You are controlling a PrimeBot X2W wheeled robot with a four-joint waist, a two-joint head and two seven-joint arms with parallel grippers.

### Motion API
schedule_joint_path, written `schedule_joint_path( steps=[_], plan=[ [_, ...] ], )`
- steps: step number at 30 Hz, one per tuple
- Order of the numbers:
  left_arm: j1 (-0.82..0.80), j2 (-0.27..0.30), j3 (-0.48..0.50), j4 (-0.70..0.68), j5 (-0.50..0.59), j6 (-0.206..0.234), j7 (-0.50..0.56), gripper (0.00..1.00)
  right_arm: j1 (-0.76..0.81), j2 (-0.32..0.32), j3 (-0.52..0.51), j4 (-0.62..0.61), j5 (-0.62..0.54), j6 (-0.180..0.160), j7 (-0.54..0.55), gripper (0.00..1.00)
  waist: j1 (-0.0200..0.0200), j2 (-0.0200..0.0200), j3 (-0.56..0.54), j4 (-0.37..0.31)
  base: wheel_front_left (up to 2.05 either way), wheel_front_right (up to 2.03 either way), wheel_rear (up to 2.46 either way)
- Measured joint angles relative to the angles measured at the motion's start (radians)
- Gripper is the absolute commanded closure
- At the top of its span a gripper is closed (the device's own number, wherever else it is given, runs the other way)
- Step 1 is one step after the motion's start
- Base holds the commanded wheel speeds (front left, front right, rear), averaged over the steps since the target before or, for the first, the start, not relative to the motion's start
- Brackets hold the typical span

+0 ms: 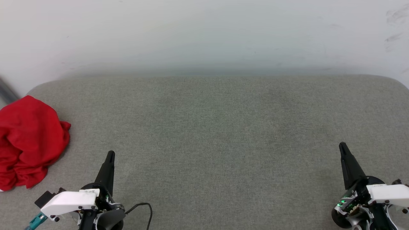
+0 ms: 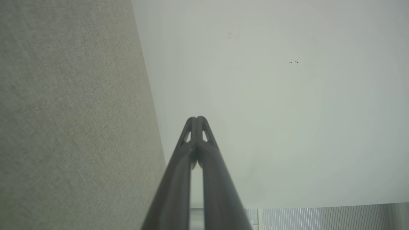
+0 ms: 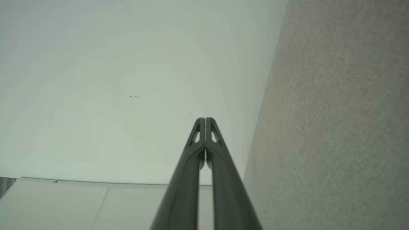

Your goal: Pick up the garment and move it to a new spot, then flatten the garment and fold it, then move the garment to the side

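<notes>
- The garment (image 1: 30, 140) is seen crumpled in a red heap at the far left edge of the grey fabric surface (image 1: 217, 134), partly cut off by the edge of the head view.
- The left gripper (image 1: 110, 154) is held raised at the near left, just right of the heap and apart from it; no cloth is touched.
- The right gripper (image 1: 342, 146) is held at the near right, well apart from the garment, with the broad middle of the surface between them.
- Both pairs of fingers are pressed together at the tips with nothing between them, as is shown in the left wrist view (image 2: 179, 179) and the right wrist view (image 3: 188, 179).
- Plain red folds are shown by the heap; no print can be made out on them.
- A small white label (image 1: 91, 191) is carried on the left wrist housing, but its print is too small to be read.
- A pale wall (image 1: 204, 32) is seen beyond the far edge.
</notes>
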Motion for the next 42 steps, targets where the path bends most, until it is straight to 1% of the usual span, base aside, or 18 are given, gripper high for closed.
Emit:
schedule_joint_path(
  steps=[25, 26, 30, 35, 38, 42],
  plan=[
    [0.000, 0.000, 0.000, 0.000, 0.000, 0.000, 0.000, 1.00, 0.000, 0.000, 0.000, 0.000, 0.000, 0.000, 0.000, 1.00, 0.0000, 0.0000, 0.000, 0.000, 0.00, 0.00, 0.00],
    [0.001, 0.000, 0.000, 0.002, 0.000, 0.000, 0.000, 0.00, 0.001, 0.000, 0.000, 0.001, 0.000, 0.000, 0.000, 0.00, 0.0000, 0.0000, 0.000, 0.000, 0.00, 0.00, 0.00],
    [0.031, -0.004, -0.004, 0.034, 0.000, 0.000, -0.003, 0.00, 0.033, 0.000, 0.001, 0.034, 0.000, 0.000, -0.001, 0.00, 0.0000, 0.0000, 0.000, 0.000, 0.00, 0.00, 0.00],
    [0.042, -0.005, -0.009, 0.028, 0.008, 0.000, -0.025, 0.00, 0.047, 0.001, 0.003, 0.035, -0.006, 0.000, -0.024, 0.00, 0.0000, 0.0000, 0.001, -0.001, 0.00, 0.00, 0.00],
    [0.042, -0.005, 0.001, 0.025, 0.037, 0.000, -0.040, 0.00, 0.049, 0.001, 0.002, 0.028, -0.040, 0.000, -0.040, 0.00, 0.0000, 0.0000, 0.001, -0.001, 0.00, 0.00, 0.00],
    [0.042, -0.005, 0.017, 0.007, 0.110, 0.012, -0.058, 0.00, 0.055, 0.001, -0.008, 0.010, -0.114, 0.000, -0.057, 0.00, 0.0000, 0.0001, 0.002, -0.003, 0.00, 0.00, 0.00]
  ],
)
